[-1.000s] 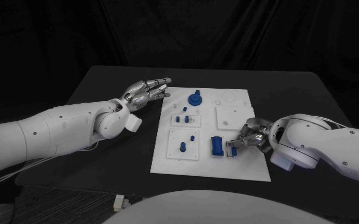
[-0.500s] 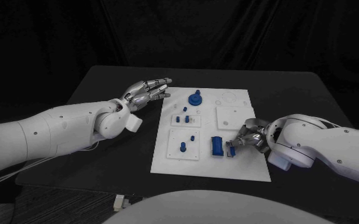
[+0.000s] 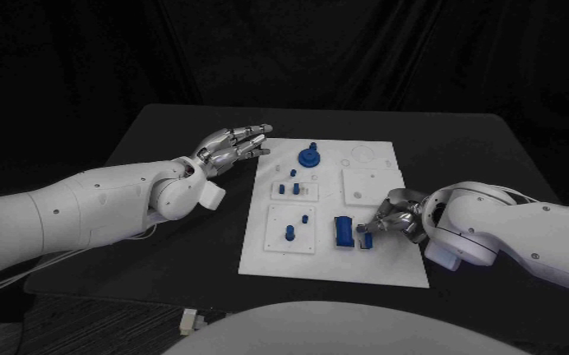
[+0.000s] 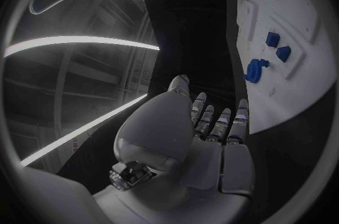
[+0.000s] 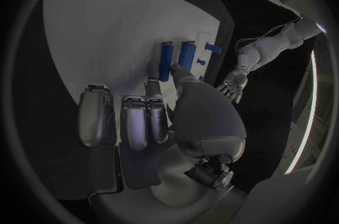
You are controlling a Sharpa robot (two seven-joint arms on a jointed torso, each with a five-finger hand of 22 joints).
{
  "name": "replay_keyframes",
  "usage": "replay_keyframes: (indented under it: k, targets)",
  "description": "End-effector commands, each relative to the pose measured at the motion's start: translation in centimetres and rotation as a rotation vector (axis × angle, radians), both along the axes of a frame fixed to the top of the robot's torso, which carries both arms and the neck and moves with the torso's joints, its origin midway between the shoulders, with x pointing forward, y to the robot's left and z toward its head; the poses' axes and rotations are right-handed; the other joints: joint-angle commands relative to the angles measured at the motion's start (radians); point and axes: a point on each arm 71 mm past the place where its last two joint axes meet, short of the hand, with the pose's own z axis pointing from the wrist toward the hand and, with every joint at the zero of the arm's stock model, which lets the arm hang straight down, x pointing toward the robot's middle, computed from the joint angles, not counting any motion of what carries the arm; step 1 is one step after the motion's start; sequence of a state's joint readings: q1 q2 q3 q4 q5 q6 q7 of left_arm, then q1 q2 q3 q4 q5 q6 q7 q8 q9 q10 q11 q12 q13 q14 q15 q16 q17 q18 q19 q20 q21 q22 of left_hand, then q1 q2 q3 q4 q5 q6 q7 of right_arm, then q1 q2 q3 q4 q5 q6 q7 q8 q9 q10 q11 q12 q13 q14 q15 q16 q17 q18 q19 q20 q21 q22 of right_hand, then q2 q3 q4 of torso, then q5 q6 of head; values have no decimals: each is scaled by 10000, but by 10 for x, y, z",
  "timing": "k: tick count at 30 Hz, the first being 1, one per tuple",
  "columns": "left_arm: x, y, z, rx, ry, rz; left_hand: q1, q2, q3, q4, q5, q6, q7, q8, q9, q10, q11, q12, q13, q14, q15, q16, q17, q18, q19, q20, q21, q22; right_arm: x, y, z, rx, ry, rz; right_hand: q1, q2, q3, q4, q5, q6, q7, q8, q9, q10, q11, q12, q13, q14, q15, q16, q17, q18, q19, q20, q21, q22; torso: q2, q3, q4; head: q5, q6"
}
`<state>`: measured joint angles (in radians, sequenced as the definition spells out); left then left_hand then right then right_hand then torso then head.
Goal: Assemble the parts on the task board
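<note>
The white task board (image 3: 335, 266) lies mid-table. Near its front edge stands a tall blue block (image 3: 343, 232). Just right of it is a slim blue piece (image 3: 367, 238), pinched between the thumb and a finger of my right hand (image 3: 401, 222). In the right wrist view the slim piece (image 5: 166, 60) stands upright on the board (image 5: 106, 26), parallel to the block (image 5: 186, 56). My left hand (image 3: 233, 143) hovers off the board's far left corner with its fingers stretched out and nothing in them. The left wrist view also shows the left hand (image 4: 208, 134).
A round blue part (image 3: 308, 158) stands at the board's far side, with small blue pegs (image 3: 293, 176) in the plates on its left half. A raised white square plate (image 3: 367, 184) lies just beyond my right hand. Black table borders the board on both sides.
My right hand has edged slightly left, bringing the slim blue piece closer to the block. The left hand has not moved.
</note>
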<state>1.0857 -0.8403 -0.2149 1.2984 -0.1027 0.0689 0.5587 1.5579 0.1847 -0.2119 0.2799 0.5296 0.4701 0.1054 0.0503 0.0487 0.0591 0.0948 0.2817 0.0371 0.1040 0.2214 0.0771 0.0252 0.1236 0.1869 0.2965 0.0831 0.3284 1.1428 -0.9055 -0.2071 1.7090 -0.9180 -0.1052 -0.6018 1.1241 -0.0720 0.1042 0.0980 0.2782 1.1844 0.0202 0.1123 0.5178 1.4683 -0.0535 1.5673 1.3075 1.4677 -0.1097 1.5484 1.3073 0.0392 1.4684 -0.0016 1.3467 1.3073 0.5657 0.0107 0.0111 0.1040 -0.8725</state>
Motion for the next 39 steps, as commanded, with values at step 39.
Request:
replay_keyframes:
  k: [39]
  targets:
    - [-1,-2,-2,-180,101,-151,253,-44,157,-102,246,72,153,64,23,20,45,56,8,9,76,41,10,-212,96,-27,42,-85,-1,-1,1,36,-268,-361,-58,422,577,1392,3925,153,-115,475,293,1025,-104,35,2633,924,-82,0,2106,158,128,-31,-169,1905,-1,2,3,-21,-1]
